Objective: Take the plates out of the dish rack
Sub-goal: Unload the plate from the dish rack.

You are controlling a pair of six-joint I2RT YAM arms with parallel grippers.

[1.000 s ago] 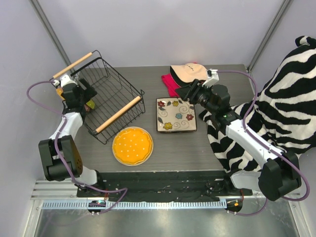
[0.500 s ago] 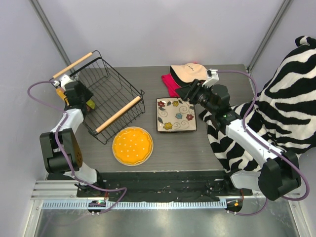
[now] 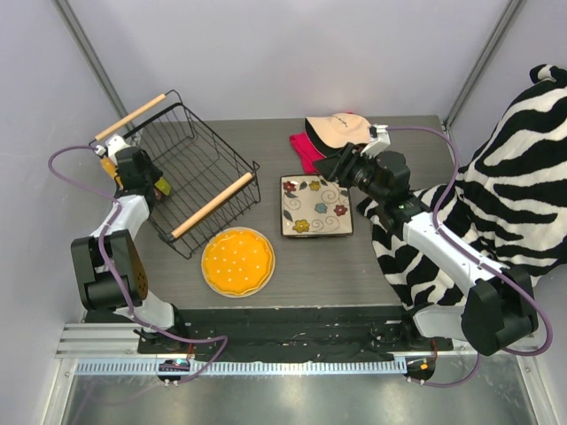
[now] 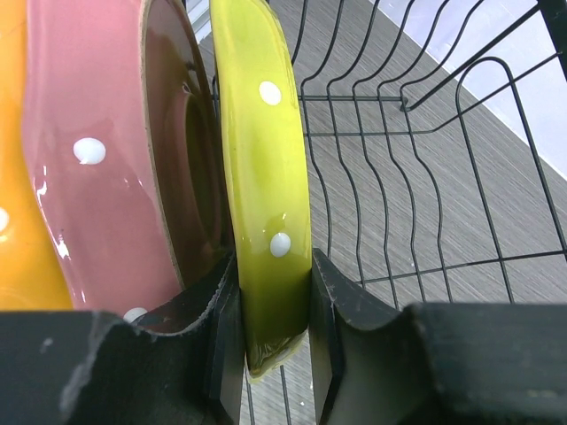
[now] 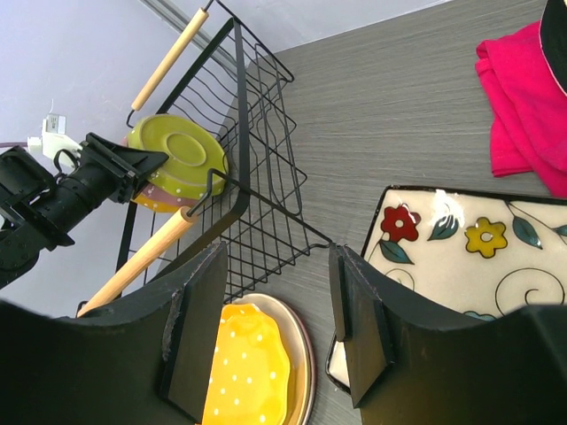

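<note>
The dish rack (image 3: 190, 173), black wire with two wooden handles, stands at the back left. At its left end several plates stand on edge: a green plate (image 4: 261, 177), a pink plate (image 4: 97, 177) behind it and an orange one (image 4: 13, 221). My left gripper (image 4: 273, 328) is shut on the green plate's lower rim, both pads against it. An orange scalloped plate (image 3: 237, 259) lies on a cream plate in front of the rack. The square flowered plate (image 3: 316, 205) lies at mid-table. My right gripper (image 3: 332, 166) hovers open above the square plate's far edge, holding nothing.
A cream-and-black cap (image 3: 337, 128) rests on a pink cloth (image 3: 306, 150) at the back. A zebra-striped fabric (image 3: 523, 177) hangs along the table's right side, under the right arm. The rack's wire wall (image 4: 399, 177) runs close beside the green plate.
My left jaws have closed from wide open onto the green plate's rim. The right arm has hardly moved.
</note>
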